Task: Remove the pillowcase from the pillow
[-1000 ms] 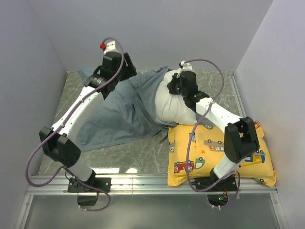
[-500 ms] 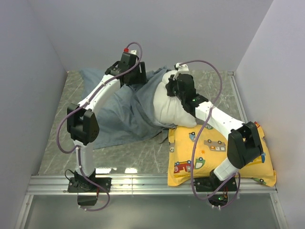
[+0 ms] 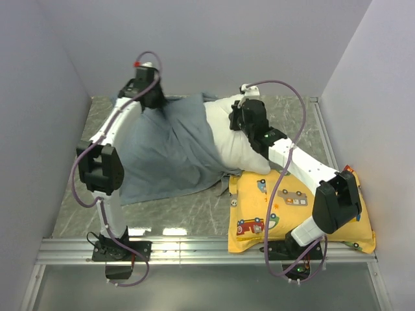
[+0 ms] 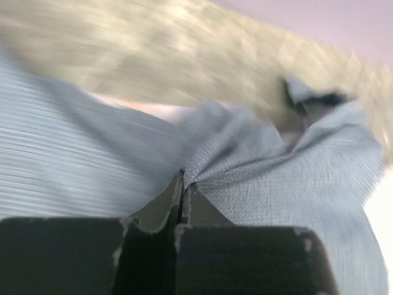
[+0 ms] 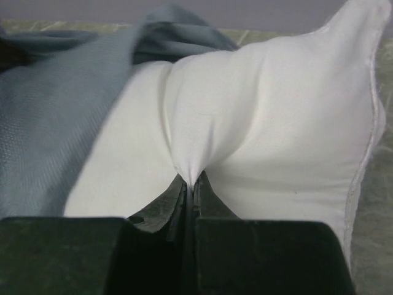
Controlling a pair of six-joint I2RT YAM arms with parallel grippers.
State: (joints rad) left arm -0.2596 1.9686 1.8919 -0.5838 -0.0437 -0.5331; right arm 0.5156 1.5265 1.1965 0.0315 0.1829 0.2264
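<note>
Blue-grey pillowcase [image 3: 165, 146] covered only the left end of the white pillow [image 3: 241, 144] on the worktop [image 3: 194, 202]. The left tool [image 4: 184, 179] was clenched on a pillowcase fold, and the right tool [image 5: 191, 183] pinched the pillow. The pull looked best made steadily leftward, with the right grip anchoring the pillow.
</note>
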